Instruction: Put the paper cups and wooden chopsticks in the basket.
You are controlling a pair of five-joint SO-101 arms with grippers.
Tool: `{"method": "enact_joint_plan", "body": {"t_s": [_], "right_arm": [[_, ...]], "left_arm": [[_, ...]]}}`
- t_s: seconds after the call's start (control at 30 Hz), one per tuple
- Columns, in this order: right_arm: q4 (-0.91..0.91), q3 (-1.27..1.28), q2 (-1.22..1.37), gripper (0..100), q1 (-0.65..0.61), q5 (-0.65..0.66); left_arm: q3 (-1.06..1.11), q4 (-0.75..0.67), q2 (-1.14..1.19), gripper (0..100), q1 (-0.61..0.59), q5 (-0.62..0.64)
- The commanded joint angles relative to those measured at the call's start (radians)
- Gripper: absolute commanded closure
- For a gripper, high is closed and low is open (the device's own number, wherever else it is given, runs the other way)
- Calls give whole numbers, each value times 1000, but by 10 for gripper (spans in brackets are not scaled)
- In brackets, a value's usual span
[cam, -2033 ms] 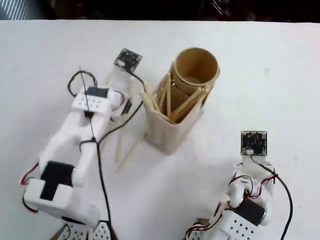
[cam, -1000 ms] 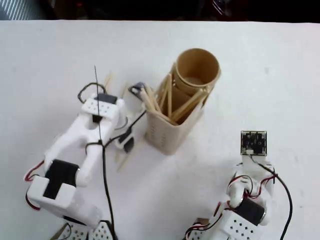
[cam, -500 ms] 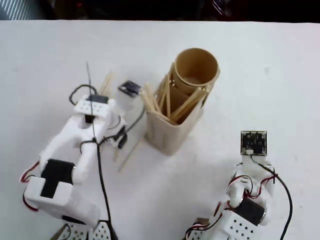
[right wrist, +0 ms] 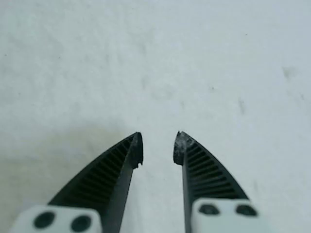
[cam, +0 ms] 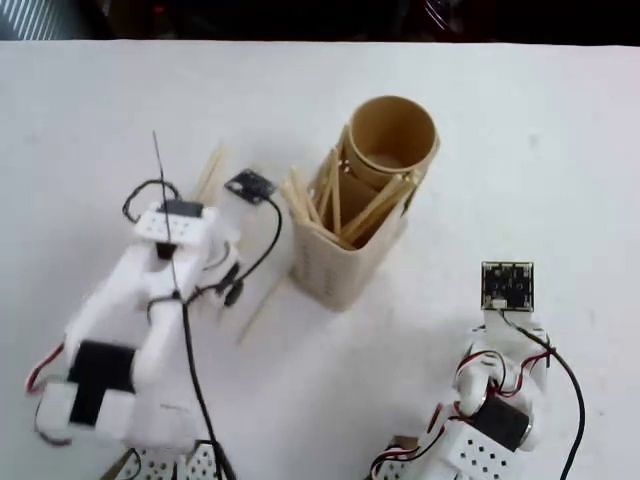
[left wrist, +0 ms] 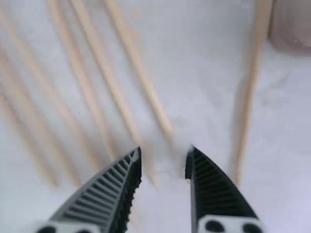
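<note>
Left pincer (left wrist: 164, 151) backed from basket (cam: 335, 265), parted over chopsticks (left wrist: 144, 82).

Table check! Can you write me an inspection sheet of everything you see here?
Surface: white table.
Job's things: paper cups and some chopsticks stand in the basket; loose chopsticks lie on the table beside it.
Clutter: nothing seen.
Hands: left hand open over the loose chopsticks; right hand open above the table.
Cables: black cable along the left arm.
Surroundings: dark beyond the table's far edge.
</note>
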Motion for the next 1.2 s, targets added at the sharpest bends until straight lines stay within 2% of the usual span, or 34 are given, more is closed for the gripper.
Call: {"method": "enact_joint_plan", "body": {"t_s": [0.0,0.13,0.3,0.47,0.63,0.87,1.07,1.17], "right_arm": [[-18,9,-8,885,12,5],[-18,9,-8,885,12,5],[-18,9,-8,885,12,5],[-18,9,-8,885,10,5],[-18,9,-8,885,12,5],[-18,9,-8,885,12,5],[-18,9,-8,885,12,5],[-18,9,-8,885,12,5]], "left_arm": [[121,-31,-266,842,24,-28],[176,29,-421,841,96,-37],[180,21,-390,842,236,-8],[183,-75,-277,842,248,3],[175,-95,-232,842,248,52],[152,-89,-237,842,162,77],[107,-89,-242,842,10,218],[100,-81,-242,842,-19,305]]}}
